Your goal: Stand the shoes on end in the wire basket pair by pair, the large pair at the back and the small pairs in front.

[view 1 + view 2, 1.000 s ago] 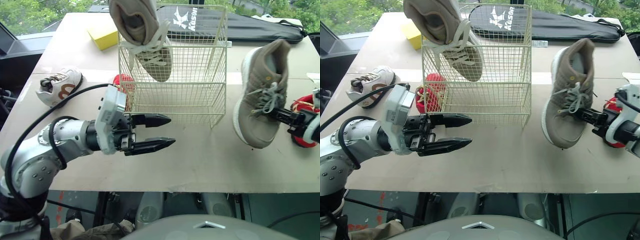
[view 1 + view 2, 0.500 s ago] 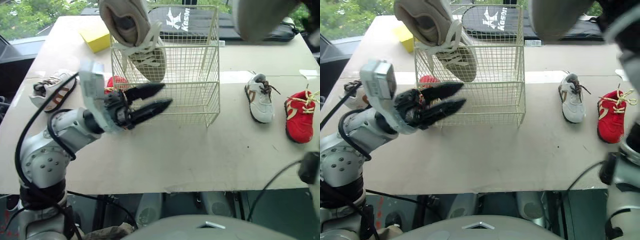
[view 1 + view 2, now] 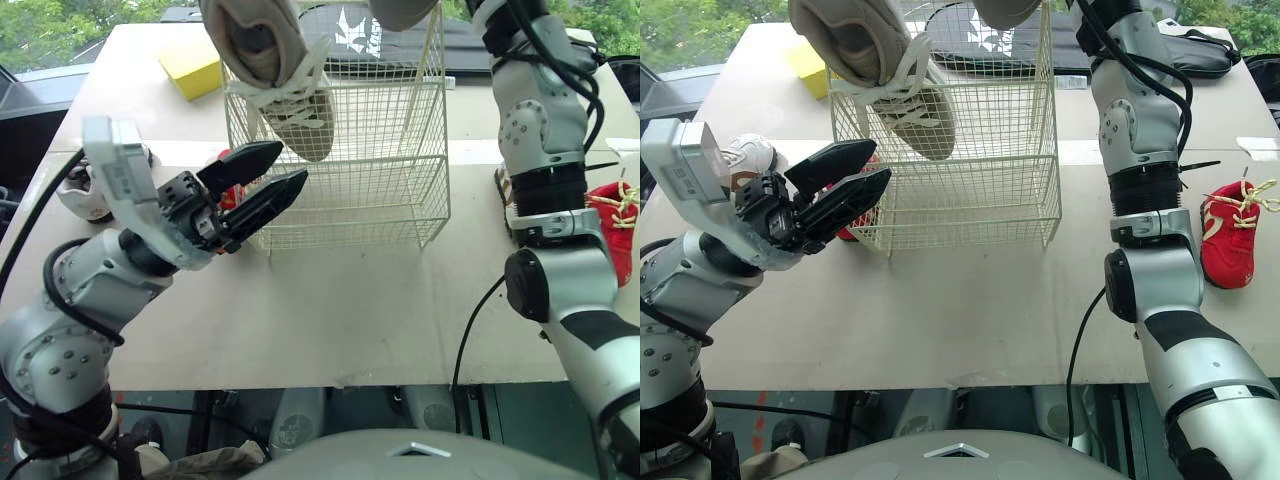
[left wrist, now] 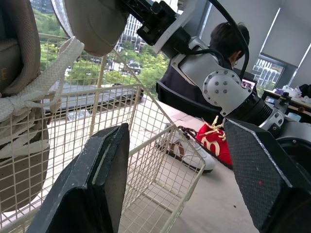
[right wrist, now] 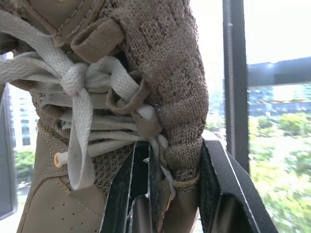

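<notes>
Tan knit trainer with white laces (image 5: 167, 63) is clamped by its laced upper between the two black fingers of the right gripper (image 5: 176, 160), which is held high above the cream wire basket (image 3: 400, 190). A second tan knit trainer (image 3: 285, 80) stands toe-down inside the basket, below and to the left of that gripper, with its heel above the rim. The left gripper (image 3: 292, 165) is empty with its fingers apart, aimed at the basket's near left corner; contact with the wire cannot be confirmed. A small red shoe (image 3: 237, 187) lies on the pale wooden table (image 3: 350, 310) just beyond those fingers. A small white shoe with brown trim (image 3: 752, 155) lies just outboard of the left wrist. Just to the right of the right arm lies another small red shoe with cream laces (image 3: 1230, 235), with another small white shoe (image 4: 192, 151) beside it.
</notes>
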